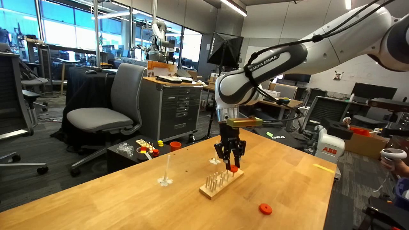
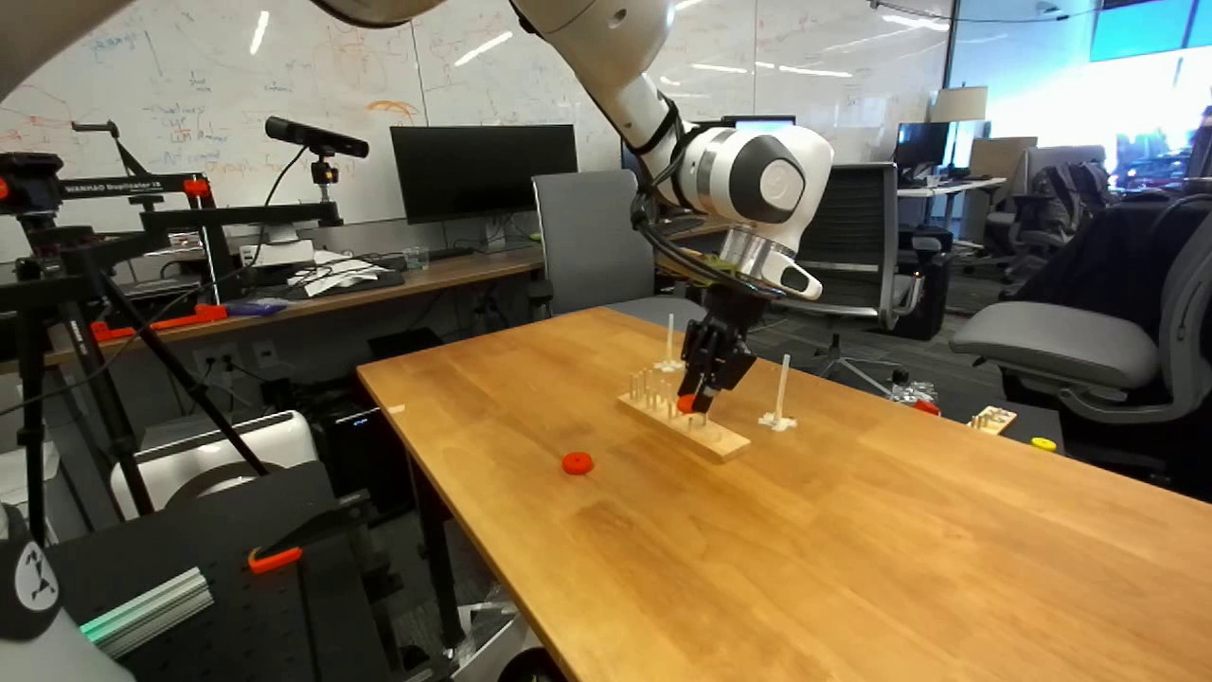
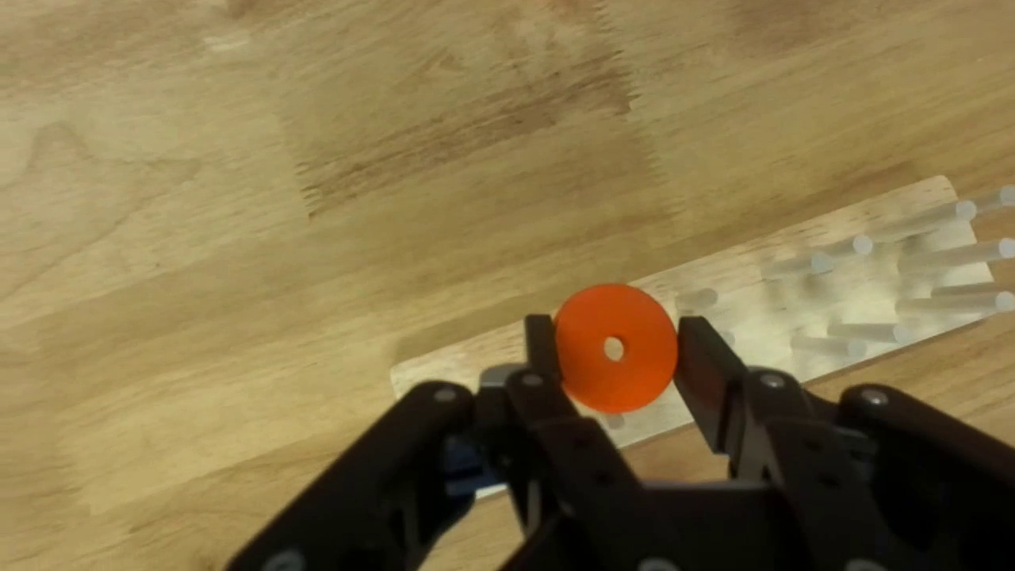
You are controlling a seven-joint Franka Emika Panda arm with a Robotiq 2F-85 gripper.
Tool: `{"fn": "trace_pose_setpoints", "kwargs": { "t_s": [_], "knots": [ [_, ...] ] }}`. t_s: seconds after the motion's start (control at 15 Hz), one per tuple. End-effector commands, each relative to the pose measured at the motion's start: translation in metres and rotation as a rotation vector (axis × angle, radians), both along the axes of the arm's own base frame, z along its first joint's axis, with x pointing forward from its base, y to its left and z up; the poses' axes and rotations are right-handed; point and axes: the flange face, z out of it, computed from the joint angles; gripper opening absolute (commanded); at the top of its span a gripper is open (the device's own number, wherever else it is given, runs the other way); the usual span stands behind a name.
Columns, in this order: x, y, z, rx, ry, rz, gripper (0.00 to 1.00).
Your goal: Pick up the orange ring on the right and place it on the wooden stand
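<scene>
In an exterior view, clenches one ring [image 1: 234, 169] between two fingers [image 3: 542, 341] of the gripper [image 1: 232, 165], over the far right end of the one stand [image 1: 226, 182]. Cannot tell whether touching its pegs [image 3: 951, 304], nor count those surely. Has a second ring [image 1: 265, 209] lying apart on the one table [image 1: 127, 198], near and right of the stand, and two upright posts [image 1: 167, 169], one left, one far.
</scene>
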Motion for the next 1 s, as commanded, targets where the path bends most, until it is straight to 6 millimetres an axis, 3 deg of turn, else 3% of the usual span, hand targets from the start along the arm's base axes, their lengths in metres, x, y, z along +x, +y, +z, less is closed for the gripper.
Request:
{"fn": "trace_pose_setpoints", "kwargs": {
  "t_s": [0.0,0.4,0.93],
  "knots": [
    [0.013,0.000,0.001,0.009,0.027,-0.027,0.17],
    [0.010,0.008,-0.021,0.003,0.072,-0.009,0.17],
    [0.012,0.001,-0.020,0.010,0.090,-0.015,0.17]
  ]
}}
